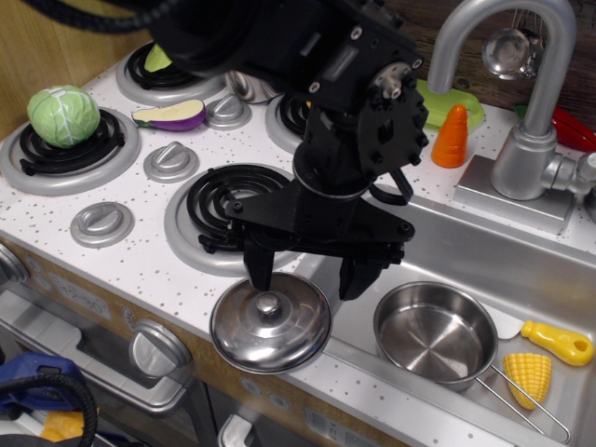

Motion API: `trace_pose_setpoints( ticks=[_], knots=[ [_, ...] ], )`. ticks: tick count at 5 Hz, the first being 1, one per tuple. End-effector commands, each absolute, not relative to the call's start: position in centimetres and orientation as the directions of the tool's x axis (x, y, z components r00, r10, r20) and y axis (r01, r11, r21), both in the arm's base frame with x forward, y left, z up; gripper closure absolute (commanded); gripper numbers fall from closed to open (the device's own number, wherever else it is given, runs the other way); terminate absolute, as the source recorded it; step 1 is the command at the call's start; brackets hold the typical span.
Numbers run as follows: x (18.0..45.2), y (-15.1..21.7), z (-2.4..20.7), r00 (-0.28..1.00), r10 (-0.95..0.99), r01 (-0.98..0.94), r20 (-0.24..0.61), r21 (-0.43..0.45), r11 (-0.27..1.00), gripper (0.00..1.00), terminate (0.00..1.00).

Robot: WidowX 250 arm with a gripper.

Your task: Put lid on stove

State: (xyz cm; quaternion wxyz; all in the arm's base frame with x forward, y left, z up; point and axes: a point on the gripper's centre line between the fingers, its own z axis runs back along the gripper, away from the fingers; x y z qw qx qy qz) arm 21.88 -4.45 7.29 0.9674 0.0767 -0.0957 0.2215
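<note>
The lid (270,326), round shiny steel with a small central knob, lies flat at the front edge of the counter, between the stove (140,256) and the sink. My black gripper (308,277) hangs just above its far side with the jaws wide open. The left finger (258,268) stands just behind the knob. The right finger (358,276) is beyond the lid's right rim, over the sink. The nearest coil burner (219,207) sits just behind the lid, partly hidden by my arm.
A deep steel pan (435,333) with a wire handle sits in the sink (521,265), beside a toy corn (528,377). A cabbage (63,115) covers the left burner. An eggplant slice (172,115), grey dials (101,223), a carrot (452,138) and the faucet (526,102) stand behind.
</note>
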Motion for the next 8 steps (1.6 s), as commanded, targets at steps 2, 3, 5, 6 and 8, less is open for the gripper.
trace_pose_setpoints(
  ticks=[2, 3, 5, 6, 8],
  knots=[
    [22.1, -3.4, 6.7, 0.885, 0.412, -0.438, 0.217, 0.084, 0.895, 0.0, 0.0],
    [22.5, -2.1, 5.7, 0.887, 0.405, -0.426, 0.22, 0.054, 0.903, 0.0, 0.0],
    [22.4, -0.9, 3.5, 0.881, 0.416, -0.429, 0.228, 0.008, 0.903, 0.0, 0.0],
    [22.3, -0.9, 2.4, 0.87, 0.426, -0.444, 0.249, 0.019, 0.896, 0.0, 0.0],
    [22.5, 0.2, 1.9, 0.879, 0.414, -0.428, 0.236, 0.01, 0.904, 0.0, 0.0]
  ],
)
